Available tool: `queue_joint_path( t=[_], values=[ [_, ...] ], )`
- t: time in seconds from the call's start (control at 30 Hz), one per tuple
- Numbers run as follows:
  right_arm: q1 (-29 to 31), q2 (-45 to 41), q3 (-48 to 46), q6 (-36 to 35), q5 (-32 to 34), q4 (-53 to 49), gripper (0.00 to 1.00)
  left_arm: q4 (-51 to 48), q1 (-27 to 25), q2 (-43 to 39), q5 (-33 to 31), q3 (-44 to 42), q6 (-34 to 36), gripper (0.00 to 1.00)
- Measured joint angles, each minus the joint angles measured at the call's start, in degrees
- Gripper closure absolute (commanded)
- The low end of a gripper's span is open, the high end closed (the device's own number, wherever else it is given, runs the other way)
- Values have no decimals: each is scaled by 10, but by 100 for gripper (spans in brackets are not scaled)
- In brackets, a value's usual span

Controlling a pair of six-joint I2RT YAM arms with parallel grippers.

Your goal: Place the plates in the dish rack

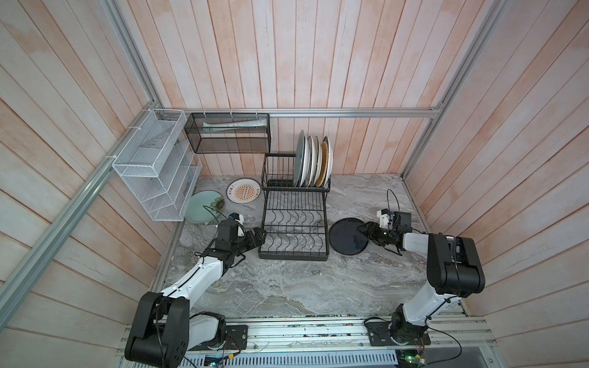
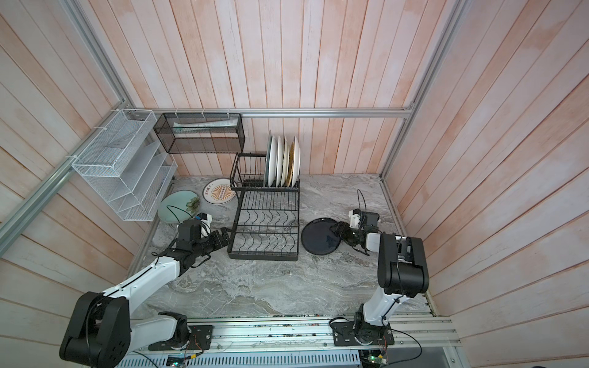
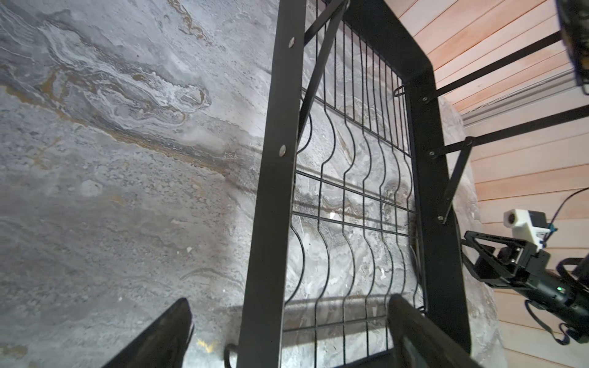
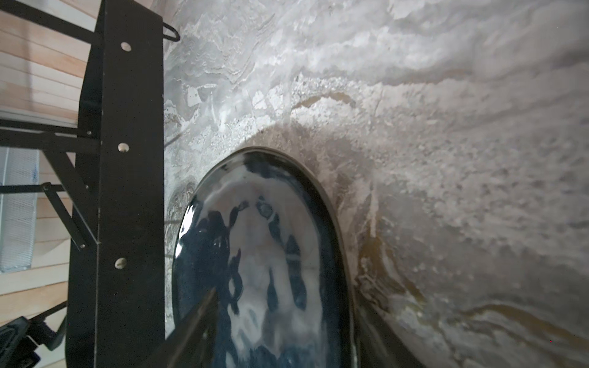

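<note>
The dish rack (image 1: pixel 293 256) stands mid-surface toward the back wall. Its raised upper tier, at 12 o'clock, carries six plates (image 1: pixel 314 162) on edge in the slots. The grey-blue plate (image 1: pixel 299 159) is outermost at the 9 o'clock end and the yellow woven-look plate (image 1: pixel 323 165) sits near the 3 o'clock end. The flat lower tier holds nothing.

Three plates lie flat on the surface (image 1: pixel 287 286). The black plate (image 1: pixel 345 237) is just beside the lower tier at its 3 o'clock, apart from the frame. The white plate with orange sunburst (image 1: pixel 243 190) lies at the rack's 10 o'clock, and the pale green plate (image 1: pixel 204 205) farther out, partly under the white mesh organizer (image 1: pixel 153 172).

The right claw (image 1: pixel 366 234) reaches over the black plate's 3 o'clock edge. In the right wrist view one finger lies above the glossy face and the other outside the rim. The jaws are partly apart, but I cannot tell whether they press the plate.

The left claw (image 1: pixel 260 237) sits at the rack's 8 o'clock corner, spread wide and holding nothing, with the rack's side rail between its fingers in the left wrist view.
</note>
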Motion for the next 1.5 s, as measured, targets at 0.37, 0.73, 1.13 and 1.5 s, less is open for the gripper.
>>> queue_joint_path(
  t=[0.37, 0.73, 1.13, 1.5],
  values=[
    [7, -7, -30, 13, -18, 31, 50, 39, 2, 60, 15, 22, 21, 12],
    [11, -22, -81, 49, -44, 64, 73, 65, 2, 124, 59, 54, 27, 29],
    [-8, -64, -130, 95, -44, 63, 100, 65, 4, 125, 54, 56, 26, 29],
    [-47, -211, -201, 99, -17, -6, 100, 65, 10, 125, 55, 57, 25, 29]
  ],
)
